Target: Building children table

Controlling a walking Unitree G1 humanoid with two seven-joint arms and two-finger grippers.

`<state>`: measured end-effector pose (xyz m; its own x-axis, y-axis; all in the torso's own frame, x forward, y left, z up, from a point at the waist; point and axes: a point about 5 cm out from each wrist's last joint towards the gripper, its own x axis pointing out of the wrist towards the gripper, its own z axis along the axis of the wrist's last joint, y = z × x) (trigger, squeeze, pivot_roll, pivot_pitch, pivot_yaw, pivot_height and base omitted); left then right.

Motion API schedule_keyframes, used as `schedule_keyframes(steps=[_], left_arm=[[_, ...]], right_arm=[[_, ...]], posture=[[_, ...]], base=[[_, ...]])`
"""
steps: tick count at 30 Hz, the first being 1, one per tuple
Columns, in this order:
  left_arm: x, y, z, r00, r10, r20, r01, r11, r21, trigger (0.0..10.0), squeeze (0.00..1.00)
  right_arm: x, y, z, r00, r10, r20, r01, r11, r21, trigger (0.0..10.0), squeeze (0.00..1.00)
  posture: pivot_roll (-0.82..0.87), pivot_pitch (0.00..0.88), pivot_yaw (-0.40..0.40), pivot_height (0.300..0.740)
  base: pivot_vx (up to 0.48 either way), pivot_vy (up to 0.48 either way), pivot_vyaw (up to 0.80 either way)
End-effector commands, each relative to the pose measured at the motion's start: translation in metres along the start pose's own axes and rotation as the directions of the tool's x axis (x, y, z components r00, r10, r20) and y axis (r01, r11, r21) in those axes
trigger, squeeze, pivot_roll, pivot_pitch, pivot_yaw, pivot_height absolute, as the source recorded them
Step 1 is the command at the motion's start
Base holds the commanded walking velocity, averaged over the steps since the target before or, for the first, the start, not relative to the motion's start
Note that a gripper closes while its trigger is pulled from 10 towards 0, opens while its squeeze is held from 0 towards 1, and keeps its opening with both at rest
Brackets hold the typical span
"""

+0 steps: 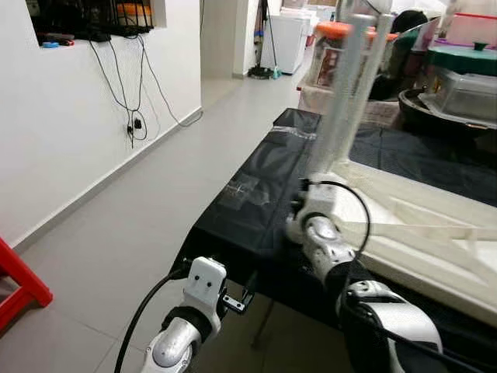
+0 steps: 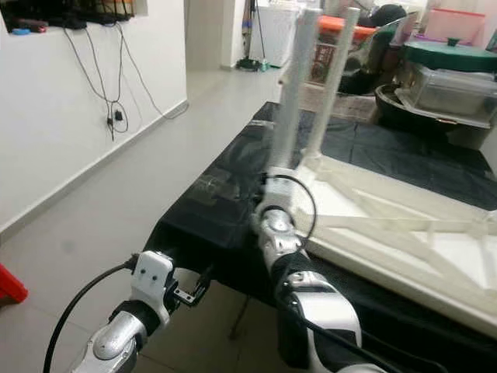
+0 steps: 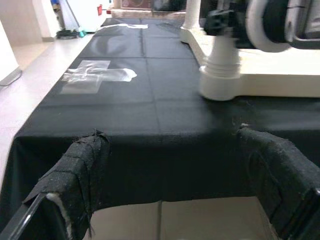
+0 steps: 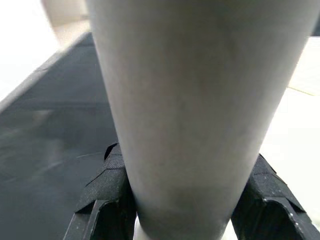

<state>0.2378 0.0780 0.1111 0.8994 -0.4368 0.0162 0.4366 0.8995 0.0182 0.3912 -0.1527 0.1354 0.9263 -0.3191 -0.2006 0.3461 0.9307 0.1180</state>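
A white children's table top [image 1: 423, 225] lies upside down on a black-clothed table [image 1: 248, 225]. Two white legs stand upright at its two left corners. My right gripper [image 4: 182, 200] is shut on the base of the near leg [image 1: 342, 109], and its black fingers [image 4: 107, 200] press on both sides. The second leg [image 1: 375, 78] rises just behind. My left gripper [image 1: 237, 299] hangs open in front of the table's near edge. In the left wrist view its fingers [image 3: 82, 165] frame the cloth edge, with the leg's socket [image 3: 218, 82] beyond.
A clear tape patch [image 1: 245, 190] is stuck on the cloth left of the table top. Pots and plastic containers [image 1: 466, 85] crowd the back right. A red stool [image 1: 19, 284] stands at the far left by a white wall with hanging cables [image 1: 133, 124]. Grey floor stretches left.
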Motion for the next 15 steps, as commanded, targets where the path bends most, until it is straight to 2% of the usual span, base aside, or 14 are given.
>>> schedule_keyframes(steps=[1, 2, 3, 4, 5, 6, 7, 8, 9, 10, 11, 12, 14, 15], left_arm=[[0.001, -0.002, -0.001, 1.000, -0.014, -0.001, 0.014, 1.000, 0.004, 10.0, 0.00], [0.001, -0.002, -0.001, 1.000, -0.014, -0.001, 0.014, 1.000, 0.004, 10.0, 0.00], [0.001, -0.002, -0.001, 1.000, -0.013, -0.001, 0.013, 1.000, 0.004, 10.0, 0.00], [0.001, -0.002, -0.001, 1.000, -0.013, -0.001, 0.013, 1.000, 0.004, 10.0, 0.00], [0.001, -0.002, -0.001, 1.000, -0.012, -0.001, 0.012, 1.000, 0.004, 10.0, 0.00], [0.001, -0.002, 0.000, 1.000, -0.012, 0.000, 0.012, 1.000, 0.005, 10.0, 0.00], [0.001, -0.002, 0.000, 1.000, -0.012, 0.000, 0.012, 1.000, 0.005, 10.0, 0.00], [0.001, -0.002, 0.000, 1.000, -0.012, 0.000, 0.012, 1.000, 0.005, 10.0, 0.00], [0.001, -0.002, 0.000, 1.000, -0.012, 0.000, 0.012, 1.000, 0.005, 10.0, 0.00], [0.002, -0.002, 0.000, 1.000, -0.012, 0.000, 0.012, 1.000, 0.005, 10.0, 0.00], [0.002, -0.002, 0.000, 1.000, -0.012, 0.000, 0.012, 1.000, 0.005, 10.0, 0.00], [0.002, -0.002, 0.000, 1.000, -0.012, 0.000, 0.012, 1.000, 0.005, 10.0, 0.00], [0.002, -0.002, 0.000, 1.000, -0.012, 0.001, 0.012, 1.000, 0.004, 10.0, 0.00], [0.002, -0.002, 0.000, 1.000, -0.012, 0.001, 0.012, 1.000, 0.004, 10.0, 0.00]], right_arm=[[-0.010, 0.008, -0.025, 0.994, -0.045, -0.101, 0.054, 0.994, 0.092, 0.0, 0.00], [-0.010, 0.008, -0.025, 0.994, -0.045, -0.101, 0.054, 0.994, 0.092, 0.0, 0.00], [-0.014, 0.017, -0.028, 0.994, -0.007, -0.113, 0.019, 0.994, 0.106, 0.0, 0.00], [-0.014, 0.017, -0.028, 0.994, -0.007, -0.113, 0.019, 0.994, 0.106, 0.0, 0.00], [-0.018, 0.031, -0.028, 0.991, 0.068, -0.115, -0.054, 0.991, 0.122, 10.0, 1.00], [-0.021, 0.045, -0.025, 0.982, 0.167, -0.086, -0.154, 0.977, 0.145, 10.0, 1.00], [-0.021, 0.045, -0.025, 0.982, 0.167, -0.086, -0.154, 0.977, 0.145, 10.0, 1.00], [-0.023, 0.054, -0.018, 0.966, 0.257, -0.025, -0.252, 0.960, 0.122, 10.0, 1.00], [-0.023, 0.054, -0.018, 0.966, 0.257, -0.025, -0.252, 0.960, 0.122, 10.0, 1.00], [-0.024, 0.059, -0.012, 0.949, 0.314, 0.016, -0.314, 0.944, 0.100, 10.0, 0.91], [-0.023, 0.061, -0.006, 0.920, 0.390, 0.046, -0.393, 0.914, 0.102, 10.0, 0.00], [-0.023, 0.061, -0.006, 0.920, 0.390, 0.046, -0.393, 0.914, 0.102, 10.0, 0.00], [-0.020, 0.059, 0.004, 0.851, 0.517, 0.089, -0.522, 0.852, 0.039, 10.0, 0.00], [-0.020, 0.059, 0.004, 0.851, 0.517, 0.089, -0.522, 0.852, 0.039, 10.0, 0.00]], posture=[[0.08, 0.000, -0.102, 0.740], [0.08, 0.000, -0.102, 0.740], [0.08, 0.000, -0.102, 0.740], [0.08, 0.000, -0.102, 0.740], [0.08, 0.000, -0.102, 0.740], [0.08, 0.000, -0.098, 0.740], [0.08, 0.000, -0.098, 0.740], [0.08, 0.000, -0.104, 0.740], [0.08, 0.000, -0.104, 0.740], [0.08, 0.000, -0.104, 0.740], [0.08, 0.000, -0.103, 0.740], [0.08, 0.000, -0.103, 0.740], [0.08, 0.000, -0.101, 0.740], [0.08, 0.000, -0.101, 0.740]], base=[[0.000, 0.000, 0.00], [0.000, 0.000, 0.00], [0.000, 0.000, 0.00], [0.000, 0.000, 0.00], [0.000, 0.000, 0.00], [0.000, 0.000, 0.00], [0.000, 0.000, 0.00], [0.000, 0.000, 0.00], [0.000, 0.000, 0.00], [0.000, 0.000, 0.00], [0.000, 0.000, 0.00], [0.000, 0.000, 0.00], [0.000, 0.000, 0.00], [0.000, 0.000, 0.00]])
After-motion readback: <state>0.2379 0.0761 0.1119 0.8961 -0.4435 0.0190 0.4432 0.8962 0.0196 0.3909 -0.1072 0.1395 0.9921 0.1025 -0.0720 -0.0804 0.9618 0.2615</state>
